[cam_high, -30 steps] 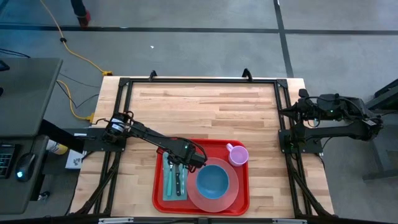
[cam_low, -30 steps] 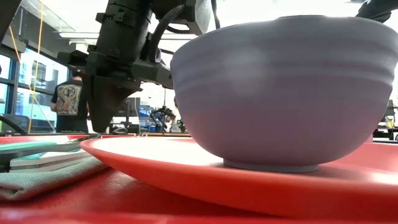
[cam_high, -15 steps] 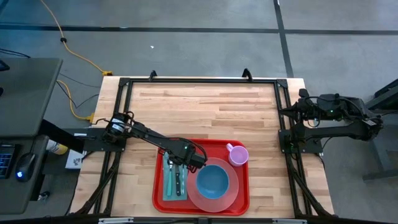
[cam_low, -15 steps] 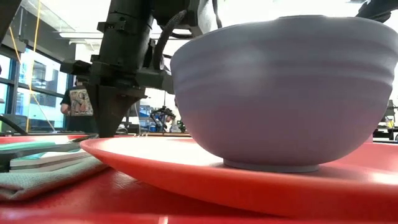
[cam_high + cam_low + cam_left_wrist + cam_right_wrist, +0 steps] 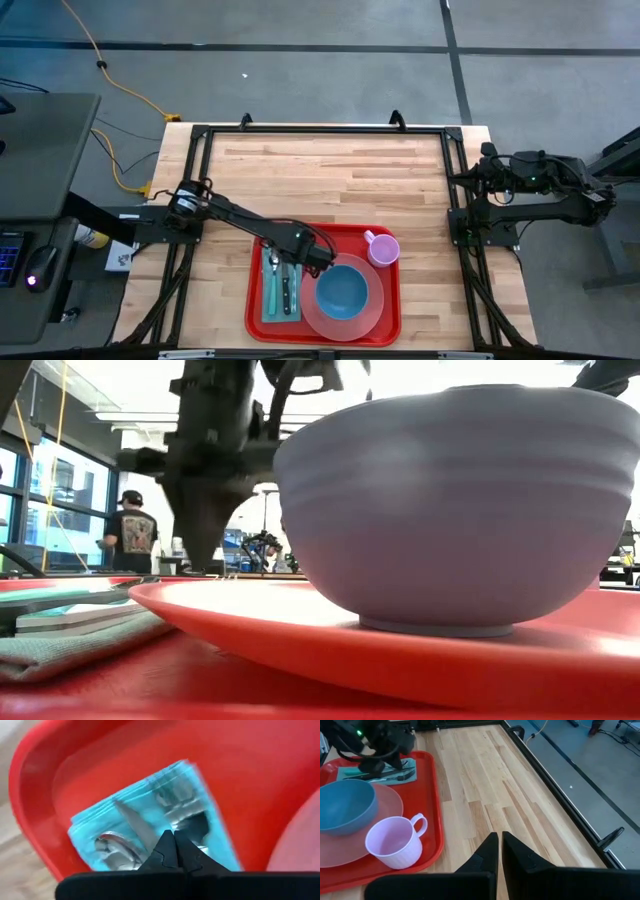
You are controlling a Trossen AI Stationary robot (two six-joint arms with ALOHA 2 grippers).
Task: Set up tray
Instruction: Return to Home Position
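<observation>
The red tray (image 5: 330, 234) lies at the table's near middle. On it rests a teal napkin (image 5: 200, 795) with cutlery (image 5: 136, 826) on top, and to the right a pink plate (image 5: 372, 312) bearing a blue bowl (image 5: 341, 290). A pink cup (image 5: 381, 248) stands at the tray's far right. My left gripper (image 5: 174, 836) points down over the napkin's far end, shut and with nothing between its fingers. It looks to hang just above the cutlery. My right gripper (image 5: 496, 840) waits shut at the table's right edge.
Bare wooden tabletop (image 5: 330, 170) stretches from the tray to the far edge, inside a black frame (image 5: 320, 128). In the low view the bowl (image 5: 460, 500) and plate (image 5: 300, 640) fill the foreground. A person (image 5: 133, 535) stands in the room beyond.
My left gripper has tipped a little while staying over the napkin's far end; in the low view its tips have swung slightly toward the table's right. It stays shut. Nothing on the tray has moved.
</observation>
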